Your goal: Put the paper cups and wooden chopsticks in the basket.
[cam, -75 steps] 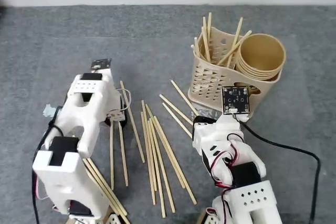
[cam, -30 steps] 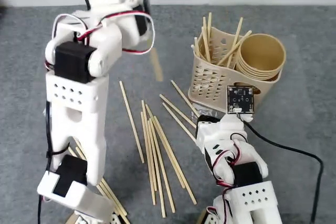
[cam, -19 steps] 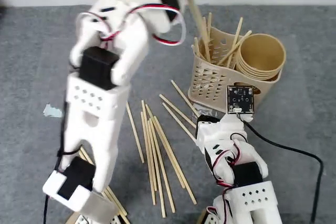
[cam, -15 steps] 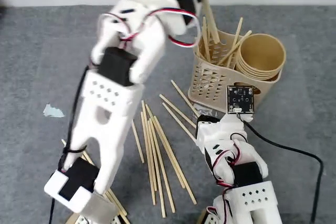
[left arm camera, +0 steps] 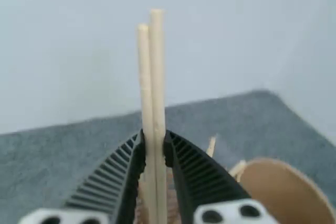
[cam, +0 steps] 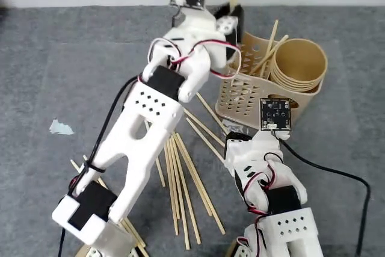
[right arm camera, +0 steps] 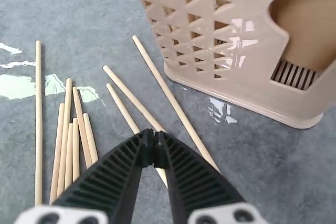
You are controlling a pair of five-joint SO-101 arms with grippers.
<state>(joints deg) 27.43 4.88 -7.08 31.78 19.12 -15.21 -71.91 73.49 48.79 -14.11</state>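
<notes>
Lifting left gripper (left arm camera: 154, 142) off the worktop (cam: 72, 58), fingers (left arm camera: 118, 177) clamping two chopsticks (left arm camera: 156, 66). Swinging up and across from the loose pile (cam: 177, 179) toward the basket (cam: 240, 97). Arm stretching out from folded to nearly full reach. Now hovering over its chopstick side, sticks turning from tilted to upright. Uncovering a pale scrap (cam: 60, 127) at the worktop's left.

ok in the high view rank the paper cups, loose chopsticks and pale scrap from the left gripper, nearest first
1. paper cups, stacked in the basket, just beside the left gripper.
2. loose chopsticks, lying on the table, middle.
3. pale scrap, at the far left.
</notes>
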